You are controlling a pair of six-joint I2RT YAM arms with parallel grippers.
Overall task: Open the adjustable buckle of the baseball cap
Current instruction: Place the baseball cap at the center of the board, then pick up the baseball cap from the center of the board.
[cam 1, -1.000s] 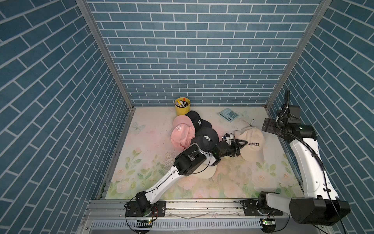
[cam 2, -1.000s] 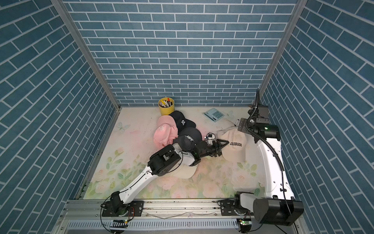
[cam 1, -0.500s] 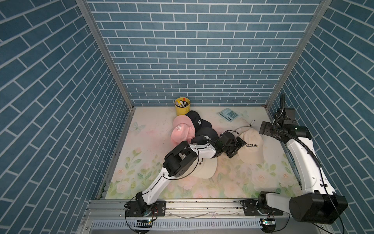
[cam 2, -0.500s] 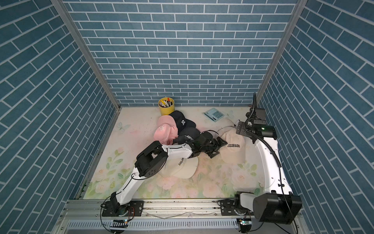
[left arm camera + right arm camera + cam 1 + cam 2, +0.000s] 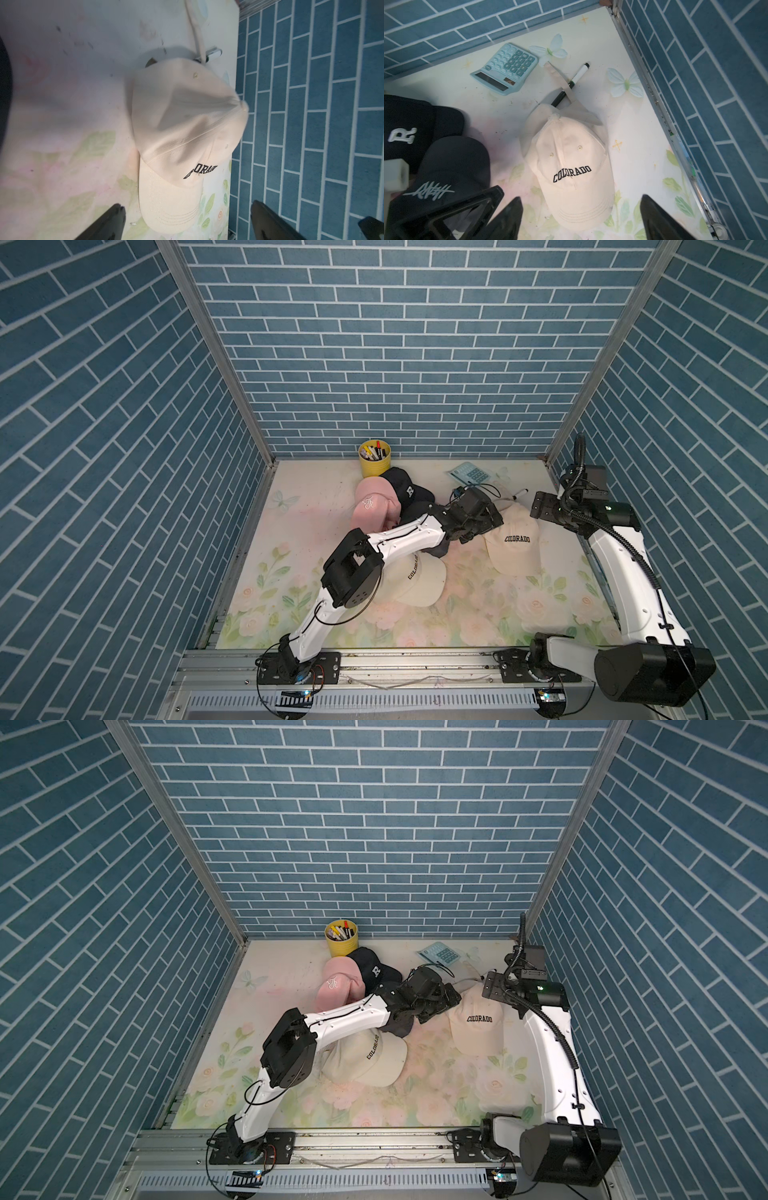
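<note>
The cream COLORADO baseball cap [image 5: 513,545] [image 5: 571,166] lies crown up at the right of the mat, brim toward the front. Its loose strap [image 5: 560,80] [image 5: 196,35] trails from the cap's back over a marker [image 5: 579,72]. I cannot pick out the buckle for sure. My left gripper [image 5: 488,520] [image 5: 187,218] hangs open by the cap's back left side, touching nothing. My right gripper [image 5: 542,508] [image 5: 579,218] hovers open above the cap's right rear, also empty.
A pink cap [image 5: 372,506], dark caps [image 5: 405,489] and a second cream cap [image 5: 419,580] crowd the middle under the left arm. A yellow pen cup [image 5: 374,456] and a blue calculator [image 5: 471,477] stand at the back. The right wall [image 5: 695,104] is close to the cap.
The left gripper has opened wider, turned at the wrist and drawn back toward the cap's rear; its elbow swung left. The right gripper has shifted slightly left toward the cap.
</note>
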